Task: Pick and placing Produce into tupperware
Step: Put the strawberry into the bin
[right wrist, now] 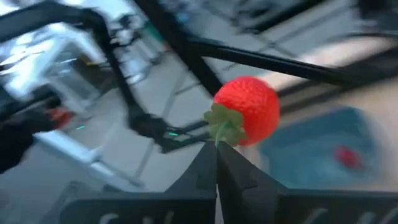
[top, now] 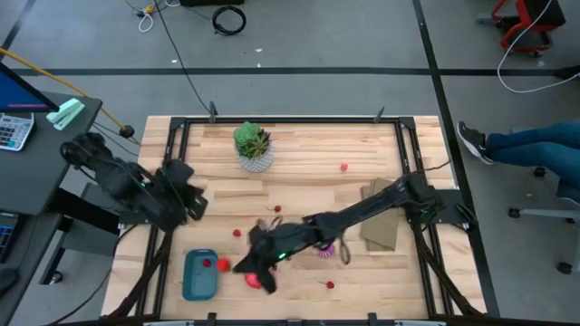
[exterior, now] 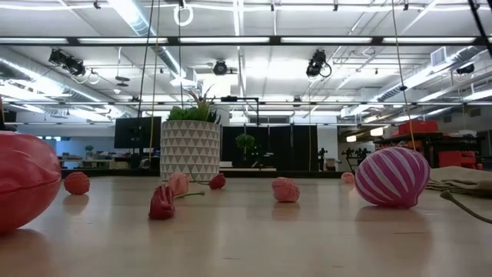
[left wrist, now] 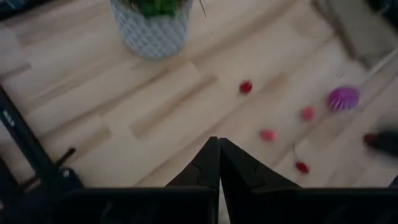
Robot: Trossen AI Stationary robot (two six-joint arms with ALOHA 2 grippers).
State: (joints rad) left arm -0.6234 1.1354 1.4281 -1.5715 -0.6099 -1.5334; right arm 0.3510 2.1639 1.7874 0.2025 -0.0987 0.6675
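- The right gripper [right wrist: 216, 144] has its jaws pinched tight on the green leafy cap of a strawberry [right wrist: 247, 109]; the red body sticks out just past the fingertips.
- The blue-teal tupperware [right wrist: 311, 152] lies beyond and beside the berry, close by, with one small red piece [right wrist: 347, 157] already in it.
- From overhead, the right gripper [top: 256, 267] hangs just beside the tray's [top: 193, 285] near corner, so I judge a short sideways carry is left.
- The left gripper [left wrist: 219, 163], jaws closed and empty, is moving farther off, near the table edge.
- A purple ribbed ball [top: 324, 251] and loose cherries [top: 344, 167] sit behind the right arm.
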